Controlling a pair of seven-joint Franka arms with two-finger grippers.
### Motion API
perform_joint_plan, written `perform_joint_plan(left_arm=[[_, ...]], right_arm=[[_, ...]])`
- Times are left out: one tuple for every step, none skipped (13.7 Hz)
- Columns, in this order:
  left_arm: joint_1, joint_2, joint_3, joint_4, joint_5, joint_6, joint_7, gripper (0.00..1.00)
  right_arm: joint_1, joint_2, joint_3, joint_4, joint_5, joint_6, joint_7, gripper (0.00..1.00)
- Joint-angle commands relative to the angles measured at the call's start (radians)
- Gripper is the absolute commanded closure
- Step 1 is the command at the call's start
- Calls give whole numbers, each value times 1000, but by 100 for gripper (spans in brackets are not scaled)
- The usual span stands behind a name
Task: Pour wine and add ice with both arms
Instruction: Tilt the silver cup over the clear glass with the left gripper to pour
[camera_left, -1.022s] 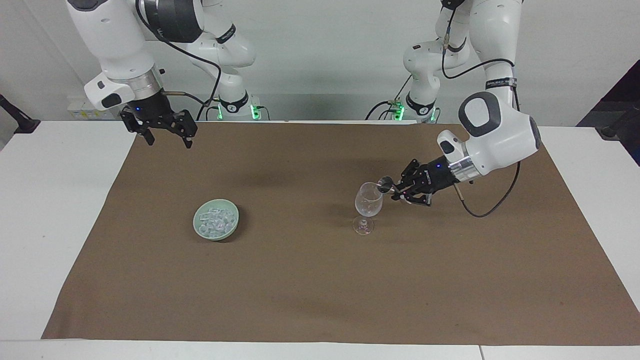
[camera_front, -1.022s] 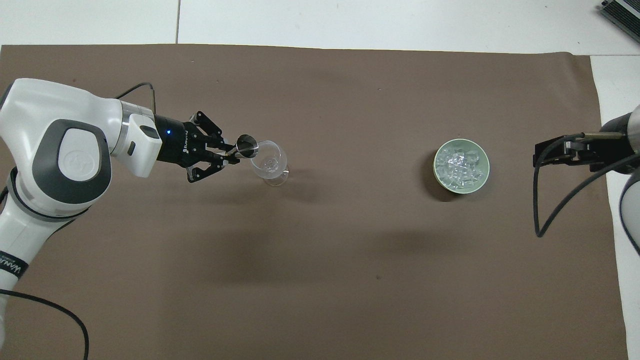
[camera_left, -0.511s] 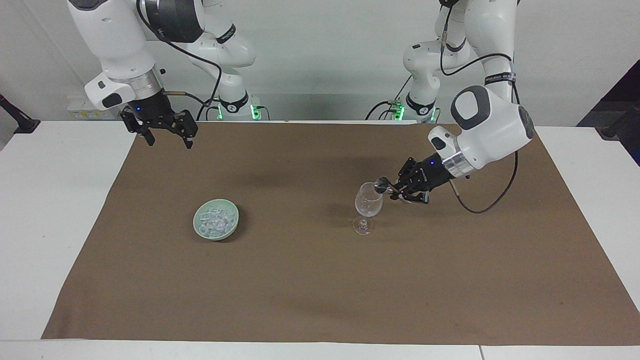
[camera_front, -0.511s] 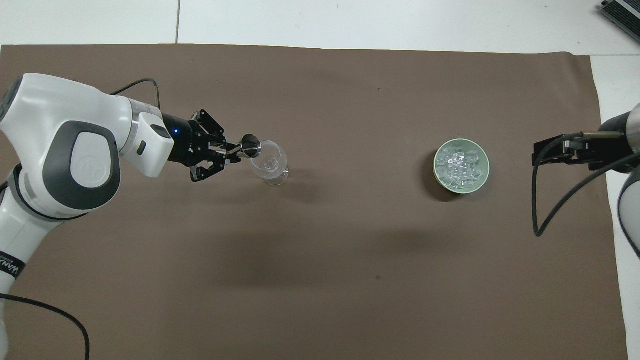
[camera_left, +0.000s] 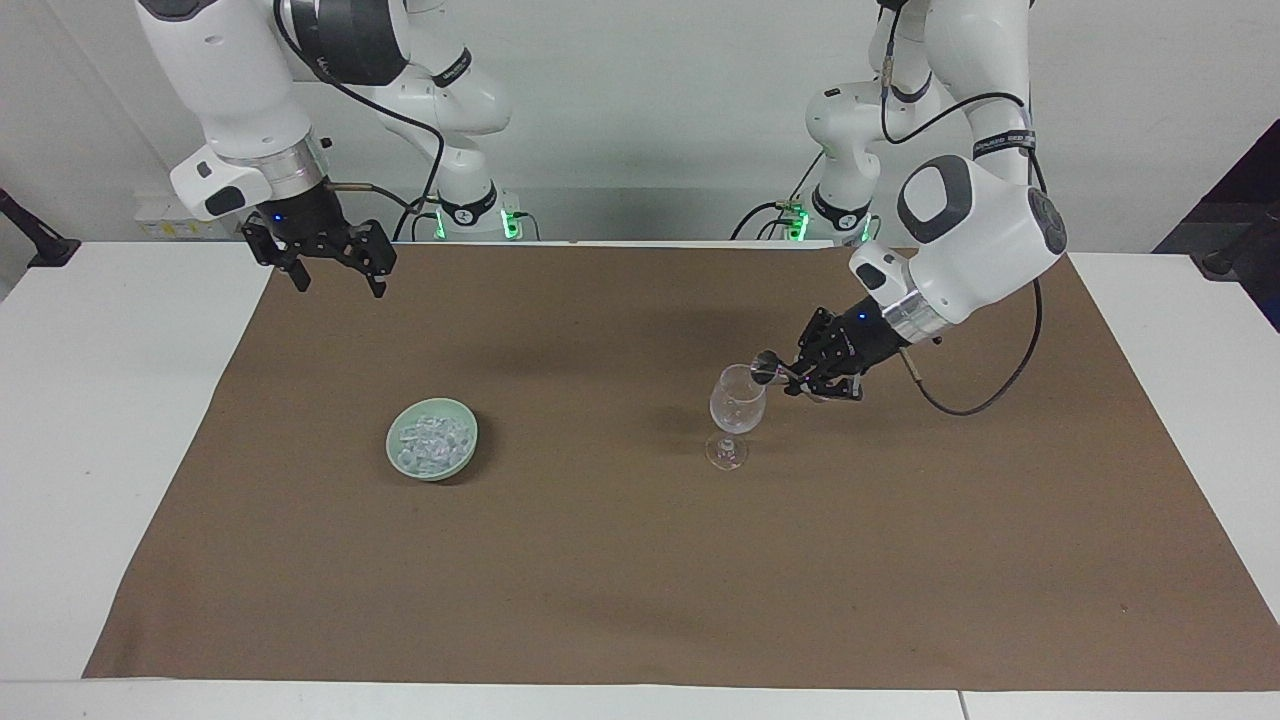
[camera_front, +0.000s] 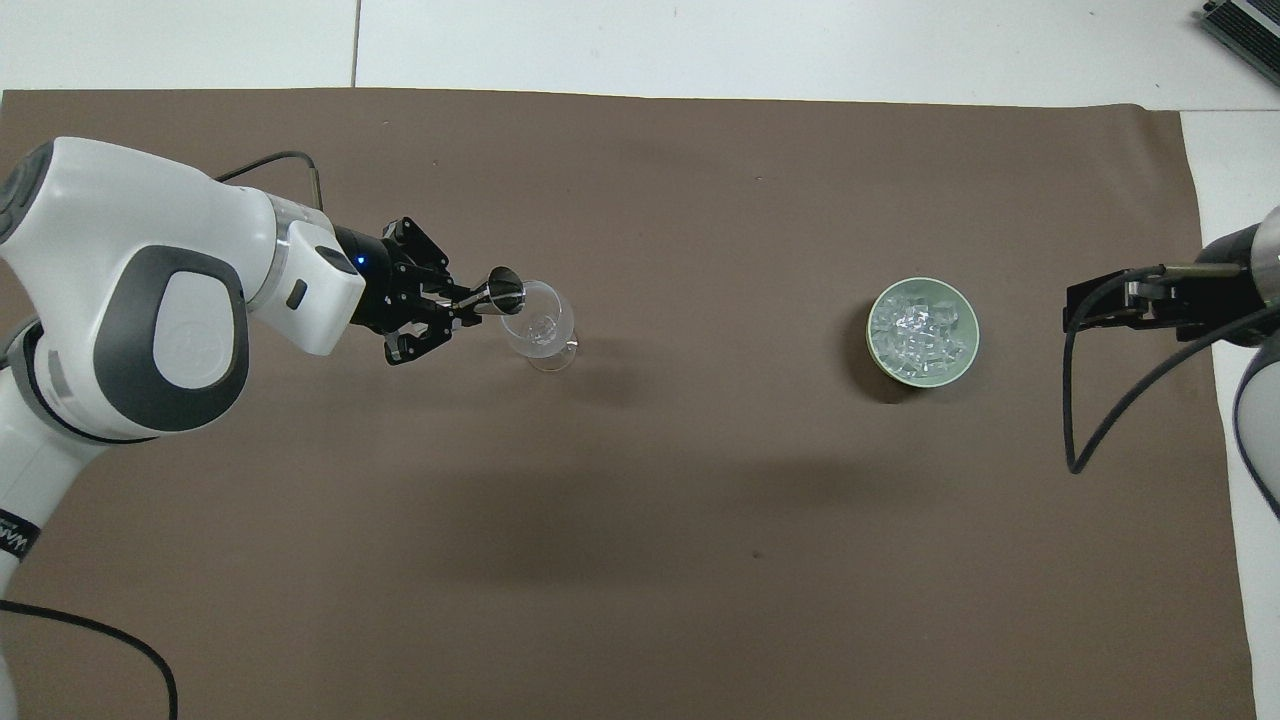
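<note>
My left gripper (camera_left: 790, 378) (camera_front: 465, 303) is shut on a small metal jigger (camera_left: 765, 368) (camera_front: 497, 293), which is tilted with its mouth at the rim of a clear stemmed glass (camera_left: 737, 402) (camera_front: 540, 325). The glass stands upright on the brown mat. No wine shows; the glass looks clear. The ice (camera_left: 432, 440) (camera_front: 918, 330) is heaped in a pale green bowl (camera_left: 391, 445) (camera_front: 871, 335) toward the right arm's end of the table. My right gripper (camera_left: 338, 287) (camera_front: 1085, 310) waits open and empty in the air over the mat's edge by its base.
A brown mat (camera_left: 640, 580) (camera_front: 640, 550) covers most of the white table (camera_left: 100, 400). Black cables hang from both wrists. Only the glass and the bowl stand on the mat.
The left gripper has turned a little but stayed in place, with the jigger still at the rim of the glass. The glass, the bowl and the right arm have not moved.
</note>
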Motion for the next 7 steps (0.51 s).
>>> perform_joint_plan(left_arm=[[-27,-17,17,9,85,11,-86,100],[-27,-12,16,22,113,11,-103,100],[-28,-14,16,25,126,9,-107,100],[-40,-15,17,26,127,9,-108,100],[-44,-15,17,26,130,11,-111,100],[-44,-17,17,26,132,11,-117,100],[-44,-19,19,26,139,8,-119,100]], right_arm=[[-6,-38,5,-58,5,46,-25,0],[-6,-39,5,-59,5,51,-25,0],[-6,-41,5,-59,5,51,-25,0],[-6,-41,5,-59,5,51,-25,0],[-6,-39,5,-59,5,51,-25,0],[-6,-39,5,-59,5,51,-25,0],[-6,-39,5,-59,5,51,-25,0]])
